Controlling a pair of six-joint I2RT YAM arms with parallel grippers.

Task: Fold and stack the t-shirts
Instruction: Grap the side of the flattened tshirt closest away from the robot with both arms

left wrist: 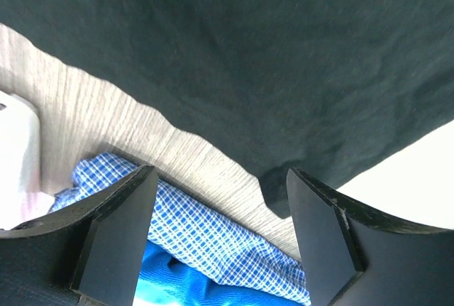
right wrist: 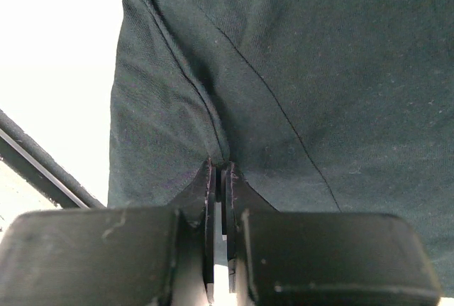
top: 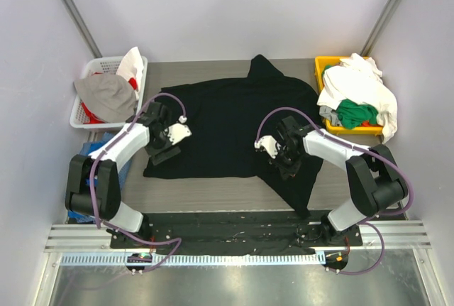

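The right gripper, jaws clenched, pinches the black t-shirt spread on the desk, while the left gripper hangs with jaws released over the shirt's left hem.

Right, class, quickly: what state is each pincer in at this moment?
Left pincer: open, holding nothing.
Right pincer: closed on the black shirt.
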